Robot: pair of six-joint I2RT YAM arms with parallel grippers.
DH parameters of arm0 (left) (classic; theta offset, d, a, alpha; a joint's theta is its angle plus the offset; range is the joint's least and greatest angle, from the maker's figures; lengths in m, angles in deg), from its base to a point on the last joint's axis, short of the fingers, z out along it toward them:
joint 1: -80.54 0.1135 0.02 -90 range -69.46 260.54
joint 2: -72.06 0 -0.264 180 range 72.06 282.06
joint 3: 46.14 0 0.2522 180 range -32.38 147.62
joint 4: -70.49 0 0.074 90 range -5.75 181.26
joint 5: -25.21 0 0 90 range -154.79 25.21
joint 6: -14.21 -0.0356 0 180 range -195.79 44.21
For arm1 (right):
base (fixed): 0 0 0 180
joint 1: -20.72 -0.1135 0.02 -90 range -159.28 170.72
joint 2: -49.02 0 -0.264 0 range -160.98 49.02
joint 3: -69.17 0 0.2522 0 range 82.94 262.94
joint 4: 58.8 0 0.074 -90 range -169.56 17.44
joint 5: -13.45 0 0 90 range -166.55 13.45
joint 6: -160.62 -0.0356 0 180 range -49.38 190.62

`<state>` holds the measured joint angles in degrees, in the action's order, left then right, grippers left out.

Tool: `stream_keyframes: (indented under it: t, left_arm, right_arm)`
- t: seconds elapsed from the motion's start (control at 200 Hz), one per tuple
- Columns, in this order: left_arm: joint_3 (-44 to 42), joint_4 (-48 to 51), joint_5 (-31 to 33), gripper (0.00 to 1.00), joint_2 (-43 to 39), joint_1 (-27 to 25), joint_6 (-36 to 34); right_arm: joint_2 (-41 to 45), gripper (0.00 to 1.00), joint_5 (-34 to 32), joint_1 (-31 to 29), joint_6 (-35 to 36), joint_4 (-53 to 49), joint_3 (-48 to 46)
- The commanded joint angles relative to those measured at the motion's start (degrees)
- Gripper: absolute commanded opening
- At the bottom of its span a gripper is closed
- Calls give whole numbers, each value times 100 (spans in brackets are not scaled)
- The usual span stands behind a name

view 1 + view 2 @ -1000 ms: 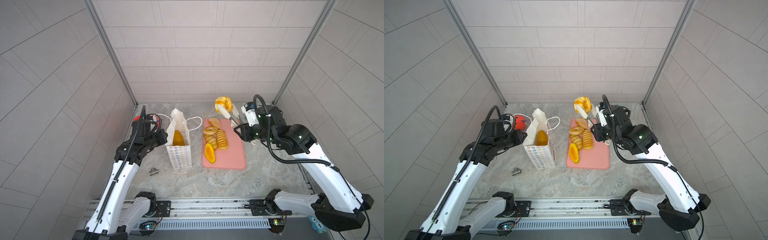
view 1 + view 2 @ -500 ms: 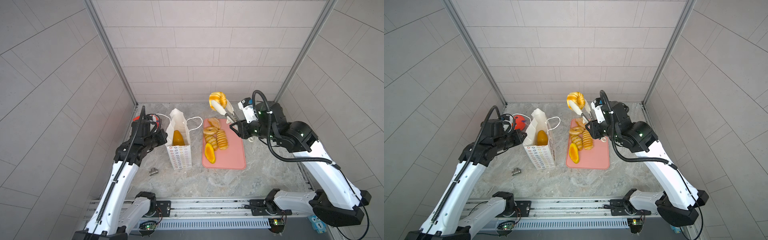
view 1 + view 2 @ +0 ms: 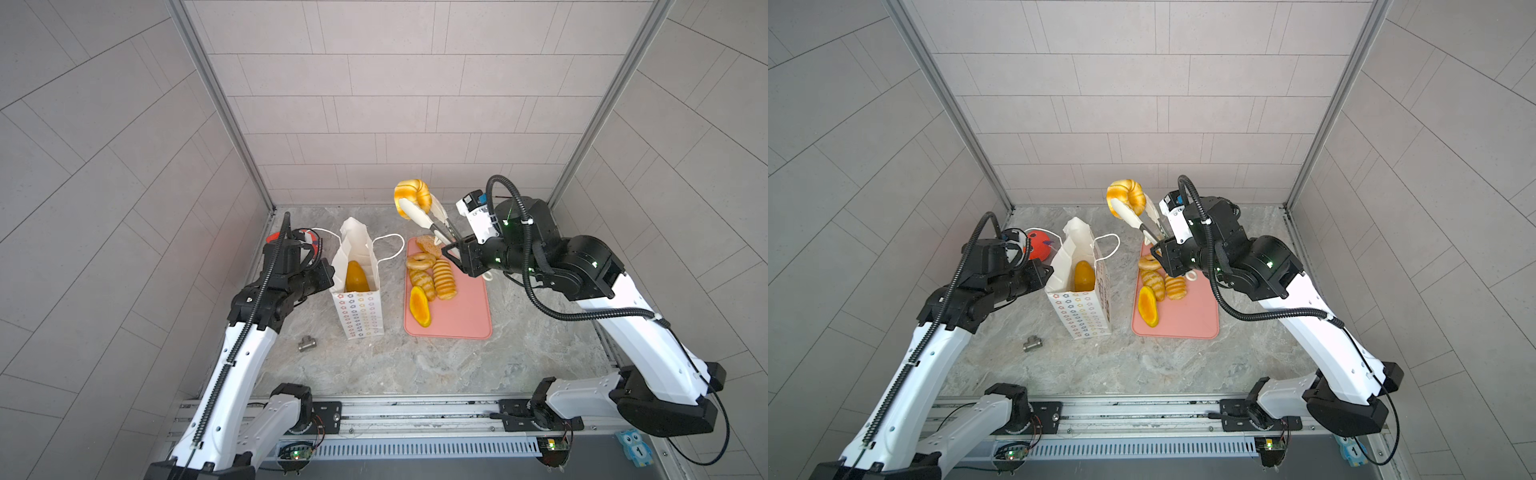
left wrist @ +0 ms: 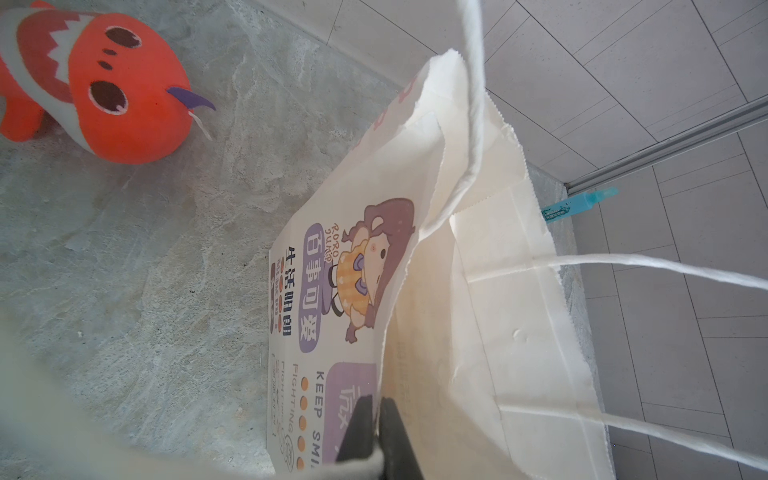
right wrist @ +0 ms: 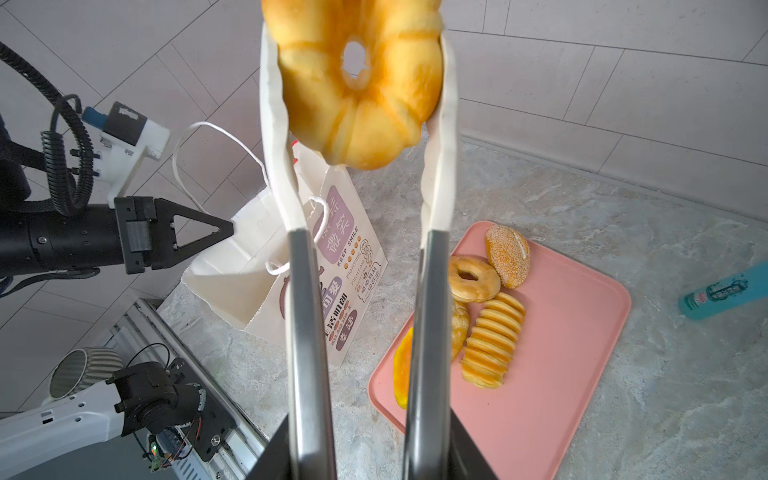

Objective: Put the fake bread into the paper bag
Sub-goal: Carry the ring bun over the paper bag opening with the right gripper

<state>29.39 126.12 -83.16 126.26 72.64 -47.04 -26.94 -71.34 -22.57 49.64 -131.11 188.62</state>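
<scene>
Aloft: ridged ring donut (image 3: 411, 196) pinched in tongs (image 3: 434, 224), at eleven o'clock from right hand (image 3: 456, 249) clamped on their handles. Upright paper bag (image 3: 358, 309) at nine o'clock of pink tray (image 3: 465, 320), rim nipped by closed left hand (image 4: 376, 415); orange bun (image 3: 356, 277) inside, other bread (image 3: 441, 282) on tray.

Walls (image 3: 374, 104): pale grey tiles are covering three sides.
Corners: metal posts (image 3: 222, 104) are running upward.
Floor (image 3: 415, 365): grey marbled stone is catching soft, even light.
</scene>
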Motion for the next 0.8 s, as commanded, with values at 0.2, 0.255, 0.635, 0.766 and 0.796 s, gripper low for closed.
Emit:
stream_keyframes:
  t: [0.2, 0.255, 0.635, 0.766, 0.796]
  left_arm:
    - [115, 132, 117, 9, -77, -17, 51]
    - [115, 132, 124, 9, -94, -17, 69]
    - [58, 140, 134, 28, -138, -12, 87]
    - [62, 133, 125, 27, -136, -14, 87]
    - [60, 135, 140, 26, -138, -10, 87]
  right_arm:
    - [-408, 43, -354, -728, 290, -69, 716]
    - [-515, 43, -427, -876, 339, -130, 840]
    - [-1084, 42, -752, -1411, 488, -377, 1285]
    - [-1149, 43, -748, -1429, 477, -386, 1279]
    - [-1164, 43, -748, -1437, 474, -387, 1277]
